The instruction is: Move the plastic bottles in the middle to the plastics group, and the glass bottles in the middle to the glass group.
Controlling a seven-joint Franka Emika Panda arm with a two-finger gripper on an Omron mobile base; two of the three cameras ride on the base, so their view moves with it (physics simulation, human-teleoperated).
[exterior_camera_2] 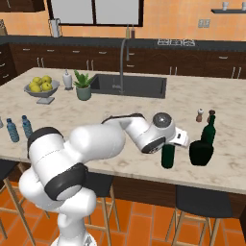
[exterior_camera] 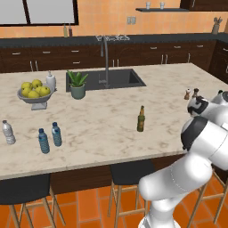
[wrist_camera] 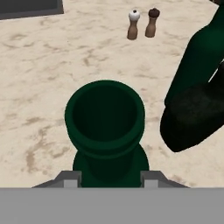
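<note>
- Blue-tinted plastic bottles (exterior_camera: 50, 137) stand as a pair near the counter's (exterior_camera: 107, 120) left end.
- Brown amber bottle (exterior_camera: 141, 119) stands mid-counter.
- Tool (wrist_camera: 106, 180) straddles the green wine bottle (wrist_camera: 106, 131); grip state unclear.
- Squat green bottle (exterior_camera_2: 201, 152) stands just beside.

Dark green glass with a dull sheen is seen on the wine bottle (wrist_camera: 105, 127) and the squat bottle (exterior_camera_2: 201, 153). The countertop (exterior_camera: 111, 111) is rendered as smooth, pale veined marble.
</note>
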